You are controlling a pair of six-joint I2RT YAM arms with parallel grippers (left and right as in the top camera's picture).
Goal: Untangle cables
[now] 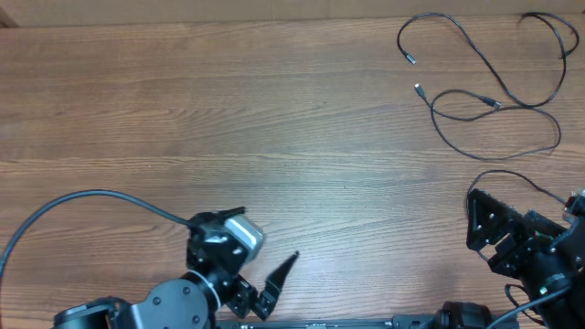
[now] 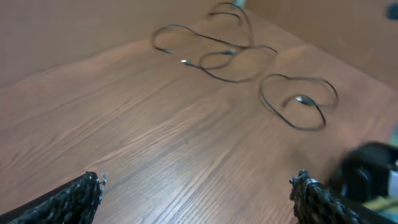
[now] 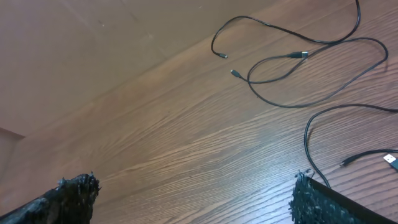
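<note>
Hovering by the near edge of the wood-grain desk [image 1: 274, 119], the left gripper [image 2: 198, 186] has its jaws spread as wide as they go, with nothing between them but bare desk. A thick black arm wire [image 1: 91, 194] arcs away from that arm toward the near left corner. At the near right corner the right gripper [image 3: 196, 183] is equally wide open and holds nothing.

Just beyond the right gripper, by the right edge, the nearest cable [image 1: 501, 172] lies flat in an open curve. The right wrist view shows two small plug ends close beside it, one of them pale and flat. No gripper touches it.

Farther off, in the far right corner, the rest of the cables [image 1: 494, 104] lie slack on the desk in thin black loops that cross one another. Two small plug ends lie at the left of these loops, and a slim connector sits where two loops meet. These strands are well apart from both grippers.
</note>
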